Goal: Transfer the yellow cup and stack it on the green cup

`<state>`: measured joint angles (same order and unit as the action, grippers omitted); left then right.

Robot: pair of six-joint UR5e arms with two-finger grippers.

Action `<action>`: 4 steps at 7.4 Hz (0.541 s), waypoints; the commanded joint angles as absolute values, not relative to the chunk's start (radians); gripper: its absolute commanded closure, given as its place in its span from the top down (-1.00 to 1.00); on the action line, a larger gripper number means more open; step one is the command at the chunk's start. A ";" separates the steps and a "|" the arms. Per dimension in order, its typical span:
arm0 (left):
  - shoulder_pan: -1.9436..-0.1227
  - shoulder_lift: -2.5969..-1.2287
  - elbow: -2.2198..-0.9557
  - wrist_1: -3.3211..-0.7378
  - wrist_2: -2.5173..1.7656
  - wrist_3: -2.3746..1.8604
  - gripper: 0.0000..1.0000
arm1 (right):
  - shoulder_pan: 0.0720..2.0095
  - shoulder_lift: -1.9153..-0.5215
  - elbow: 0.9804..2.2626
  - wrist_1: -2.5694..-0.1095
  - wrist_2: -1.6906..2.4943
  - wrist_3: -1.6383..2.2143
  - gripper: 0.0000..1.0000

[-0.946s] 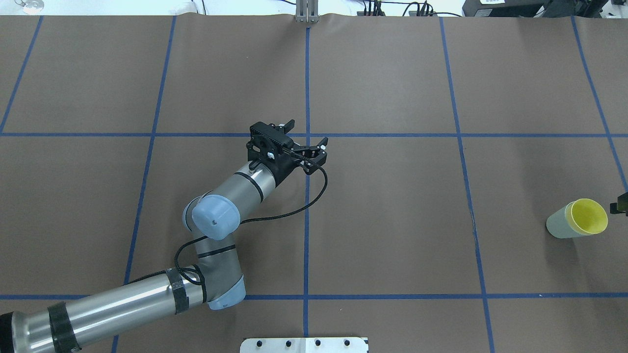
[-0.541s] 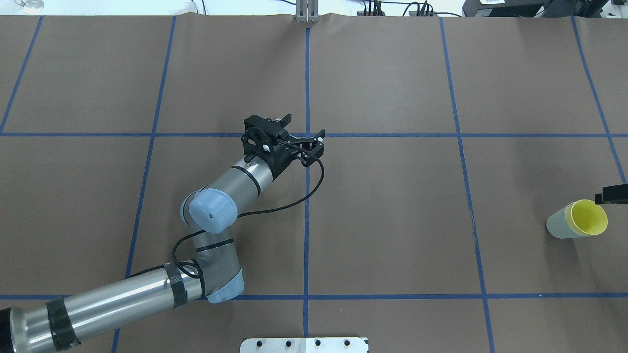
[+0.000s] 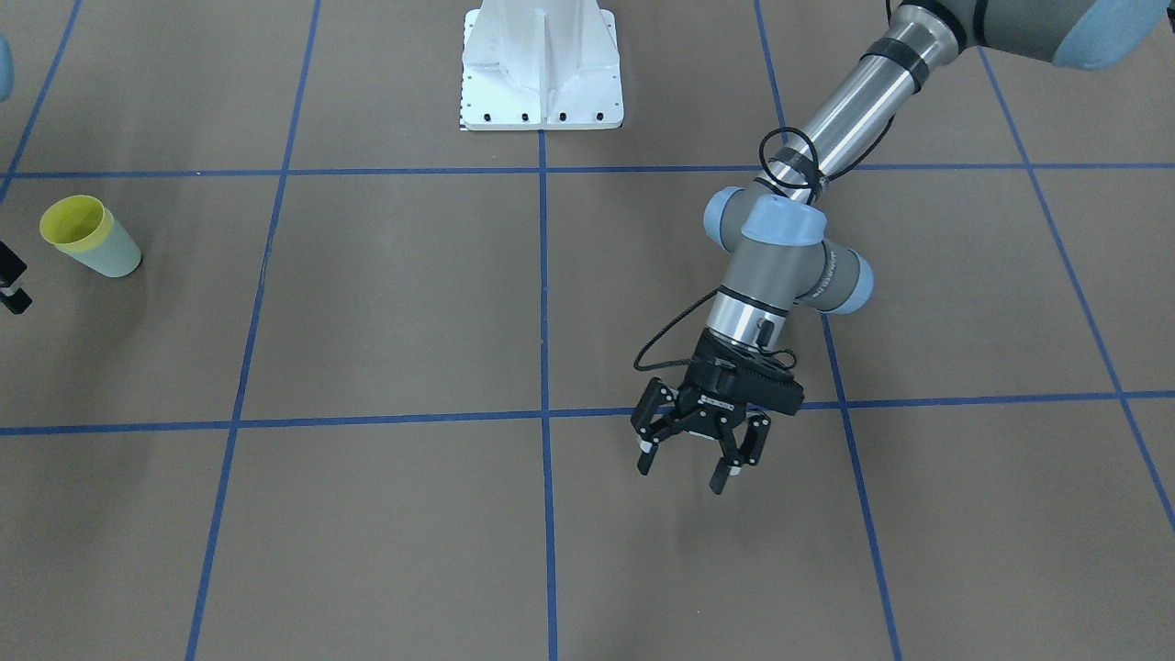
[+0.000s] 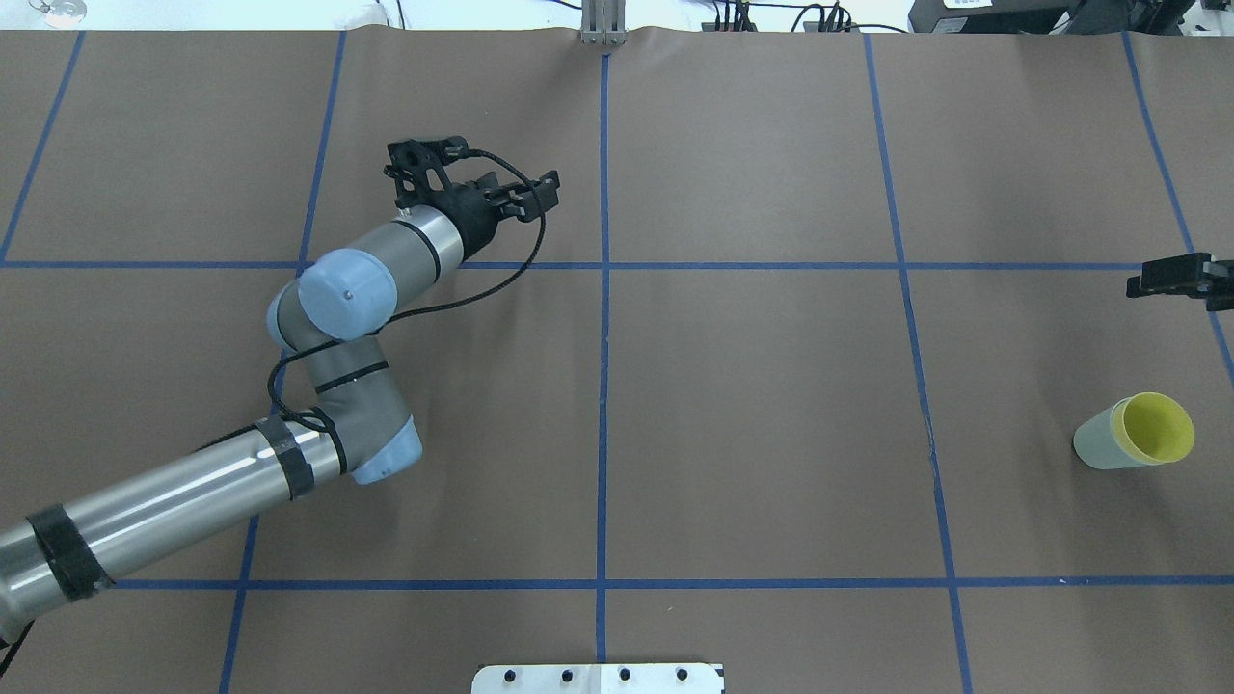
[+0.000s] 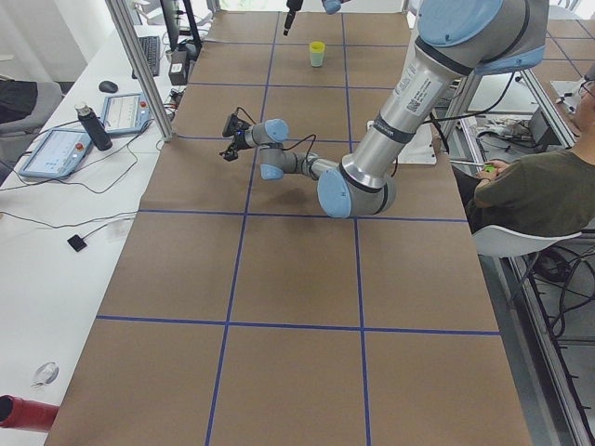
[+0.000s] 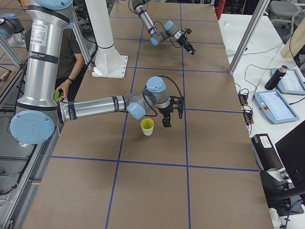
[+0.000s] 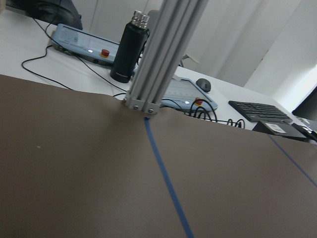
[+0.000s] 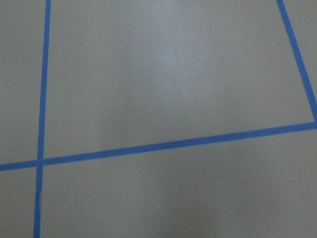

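Against the overhead view of half a second back, finds the left gripper carried off its old spot at the crossing of blue tape lines, farther from the robot and more to its left. Shows its fingers spread wide, clasping nothing, above the bare brown table cover. Finds the right gripper drawn away too: from just beside the rim of the yellow cup to well beyond it on the far side, mostly cut off at the overhead view's right edge. From the table's right end, shows its fingers parted and empty, near the cups, not touching. Finds the cups themselves unmoved.

Counts two cups: one yellow, one green cup. Places the yellow one upright, nested inside the green, yellow rim standing above the green wall, on the robot's right side of the table, inside one taped square. Counts two grippers and one white base plate. Through the left wrist camera, counts one black bottle, one metal post, one keyboard.
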<state>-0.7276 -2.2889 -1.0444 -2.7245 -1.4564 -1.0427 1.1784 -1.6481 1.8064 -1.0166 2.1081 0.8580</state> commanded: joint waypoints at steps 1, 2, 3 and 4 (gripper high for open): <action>-0.885 -2.267 -1.049 -2.424 -1.638 -0.735 0.99 | 1.256 -1.487 1.750 -1.226 2.106 0.682 1.00; -0.947 -2.237 -1.052 -2.310 -1.707 -0.633 0.99 | 1.302 -1.439 1.740 -1.329 2.108 0.590 1.00; -1.054 -2.197 -1.042 -2.245 -1.864 -0.507 0.99 | 1.336 -1.401 1.691 -1.383 2.156 0.524 1.00; -1.136 -2.175 -1.017 -2.141 -2.048 -0.442 0.99 | 1.389 -1.382 1.615 -1.382 2.239 0.493 1.00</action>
